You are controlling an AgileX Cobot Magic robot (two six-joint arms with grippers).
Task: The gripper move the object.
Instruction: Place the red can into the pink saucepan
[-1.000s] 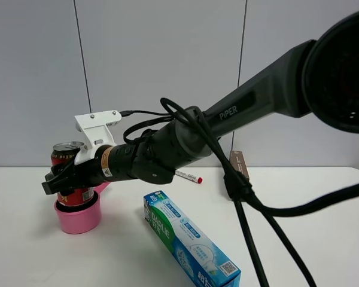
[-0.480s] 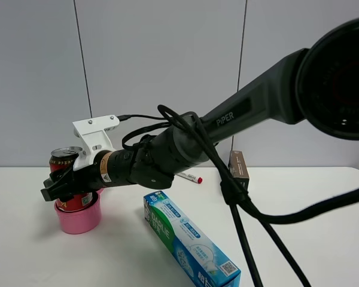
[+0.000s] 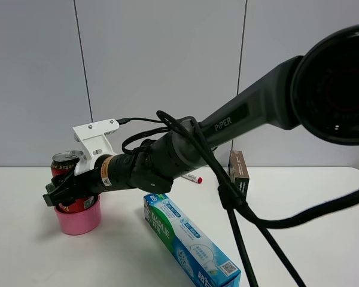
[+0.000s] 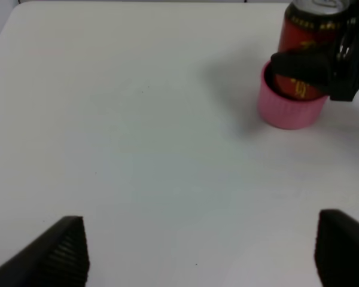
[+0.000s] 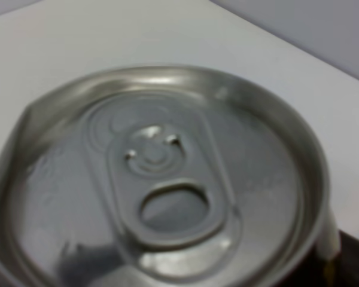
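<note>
The red can [image 3: 65, 162] with a silver pull-tab top stands in the pink saucepan [image 3: 78, 220] at the left of the table. My right gripper [image 3: 64, 191] reaches across from the right and its black jaws are shut around the can's body. In the left wrist view the can [image 4: 308, 24] sits in the pink saucepan [image 4: 287, 110] with the right gripper [image 4: 314, 66] clamped on it. The right wrist view shows only the can top [image 5: 161, 179] up close. My left gripper [image 4: 203, 257] is open and empty over bare table, well away from the can.
A blue-green toothpaste box [image 3: 188, 239] lies diagonally just right of the saucepan. A red-capped marker [image 3: 191, 177] and a small brown box [image 3: 239, 167] lie behind the arm. Black cables hang from the right arm over the table's middle.
My right gripper has lowered the can a little, so it sits deeper in the pink saucepan. The arm has dropped slightly with it.
</note>
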